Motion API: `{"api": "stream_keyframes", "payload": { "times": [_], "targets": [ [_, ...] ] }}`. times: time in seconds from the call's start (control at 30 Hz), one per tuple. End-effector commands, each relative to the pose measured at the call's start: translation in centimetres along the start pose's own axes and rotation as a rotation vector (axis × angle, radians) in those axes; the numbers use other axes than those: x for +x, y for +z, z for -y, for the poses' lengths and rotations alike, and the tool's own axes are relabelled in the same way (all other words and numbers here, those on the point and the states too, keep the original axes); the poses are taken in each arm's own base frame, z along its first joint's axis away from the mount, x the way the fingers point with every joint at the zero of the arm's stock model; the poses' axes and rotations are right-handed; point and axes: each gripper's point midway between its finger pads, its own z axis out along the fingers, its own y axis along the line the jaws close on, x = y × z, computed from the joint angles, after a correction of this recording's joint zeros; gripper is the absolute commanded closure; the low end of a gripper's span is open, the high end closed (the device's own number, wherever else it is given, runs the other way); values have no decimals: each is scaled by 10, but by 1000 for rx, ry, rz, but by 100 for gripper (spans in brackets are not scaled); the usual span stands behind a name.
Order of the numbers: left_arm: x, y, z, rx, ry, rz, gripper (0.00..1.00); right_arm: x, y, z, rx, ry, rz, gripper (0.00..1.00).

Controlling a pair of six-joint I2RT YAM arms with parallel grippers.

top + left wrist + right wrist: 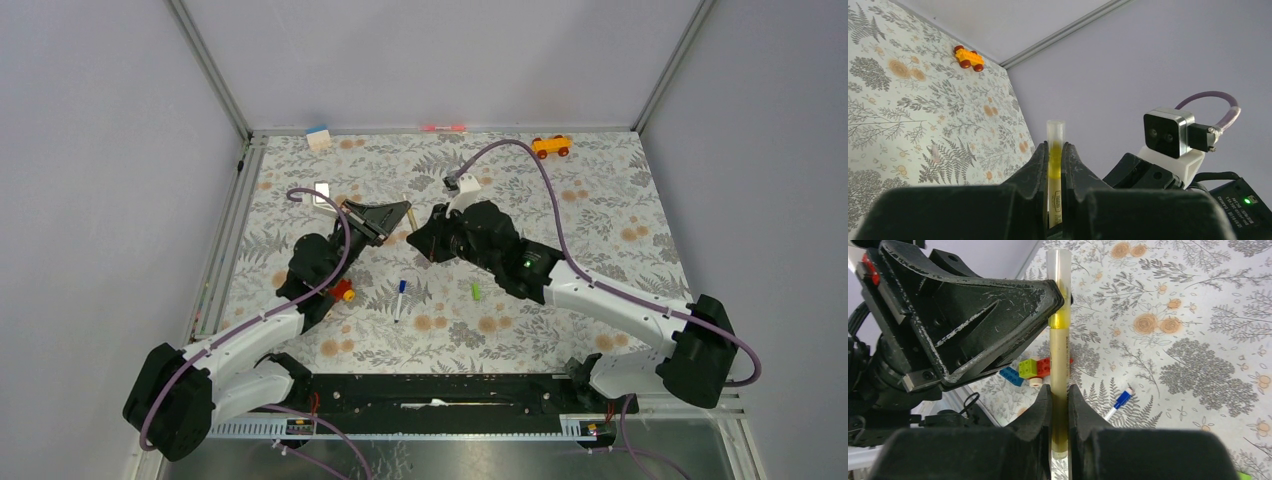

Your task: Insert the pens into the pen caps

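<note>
Both claws pinched the yellow pen in the air above the desk. The left claw gripped just below its pale tip. The right claw clamped the lower end, bottom visible between its fingers. The top view barely showed it. A white-blue pen and a lime cap lay apart on the desk, with a pink pen at the far edge.

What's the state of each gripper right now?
Left gripper: closed, holding the yellow pen near its clear end.
Right gripper: closed, holding the same yellow pen lower on its barrel.
</note>
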Motion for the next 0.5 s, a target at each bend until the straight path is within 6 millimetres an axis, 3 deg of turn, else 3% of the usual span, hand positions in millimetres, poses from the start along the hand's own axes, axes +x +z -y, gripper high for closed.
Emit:
{"api": "stream_keyframes", "payload": {
  "times": [0.0,0.47],
  "targets": [
    [34,-10,16,41,18,-154,100,-79,3,-1,83,-22,240,100],
    [63,-10,-3,-135,12,-225,100,-86,27,4,175,-133,164,100]
  ]
}}
